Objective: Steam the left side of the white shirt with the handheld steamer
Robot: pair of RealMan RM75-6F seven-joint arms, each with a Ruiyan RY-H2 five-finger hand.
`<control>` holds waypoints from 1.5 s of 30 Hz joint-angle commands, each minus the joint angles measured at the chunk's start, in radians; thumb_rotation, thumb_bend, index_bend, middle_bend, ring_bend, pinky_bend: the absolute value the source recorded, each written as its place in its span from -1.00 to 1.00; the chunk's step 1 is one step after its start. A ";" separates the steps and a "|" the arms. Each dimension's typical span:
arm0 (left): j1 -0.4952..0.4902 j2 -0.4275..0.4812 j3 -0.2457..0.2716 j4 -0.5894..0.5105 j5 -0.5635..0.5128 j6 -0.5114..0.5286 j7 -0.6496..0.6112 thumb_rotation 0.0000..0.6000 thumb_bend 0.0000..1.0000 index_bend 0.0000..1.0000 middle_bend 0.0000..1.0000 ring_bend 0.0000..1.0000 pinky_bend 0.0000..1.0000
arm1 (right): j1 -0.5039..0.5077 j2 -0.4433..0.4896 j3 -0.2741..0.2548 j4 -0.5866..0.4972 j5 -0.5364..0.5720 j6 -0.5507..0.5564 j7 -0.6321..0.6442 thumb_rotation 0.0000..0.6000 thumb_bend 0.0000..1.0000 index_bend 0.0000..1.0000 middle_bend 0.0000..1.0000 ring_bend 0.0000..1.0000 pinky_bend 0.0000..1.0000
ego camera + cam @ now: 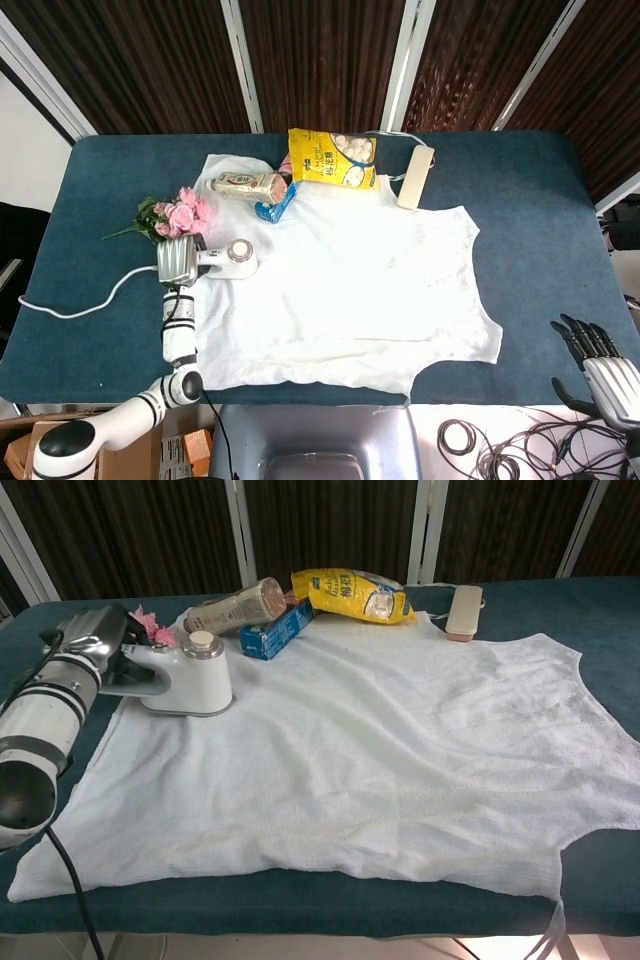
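Chest view: handheld steamer point(193, 673) resting flat near left edge of white shirt point(370, 750), handle wrapped by left hand point(92, 645). Best kept soleplate-down, drawn in slow overlapping strokes, clear of pink flowers point(175, 217) and trailing cord point(80, 305). Right hand point(600, 370) idle off-table, fingers apart.

Shirt point(350, 290) spread on table point(530, 200); steamer point(232, 260) on its left edge, flowers point(172, 218) just left; snack bag point(333, 157) behind
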 commanded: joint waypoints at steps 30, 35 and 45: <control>0.318 0.340 0.293 -0.733 0.184 0.146 0.041 1.00 0.07 0.46 0.48 0.38 0.13 | -0.019 0.003 0.006 0.004 -0.001 0.041 0.015 1.00 -0.27 -1.00 -0.98 -1.00 -1.00; 0.308 0.349 0.227 -0.720 0.196 0.178 -0.002 1.00 0.06 0.46 0.48 0.38 0.13 | -0.013 -0.001 0.001 0.001 -0.013 0.031 0.003 1.00 -0.27 -1.00 -0.98 -1.00 -1.00; 0.281 0.382 0.104 -0.494 0.063 0.073 -0.103 1.00 0.05 0.46 0.48 0.39 0.13 | -0.016 0.003 0.005 0.005 -0.005 0.035 0.017 1.00 -0.27 -1.00 -0.98 -1.00 -1.00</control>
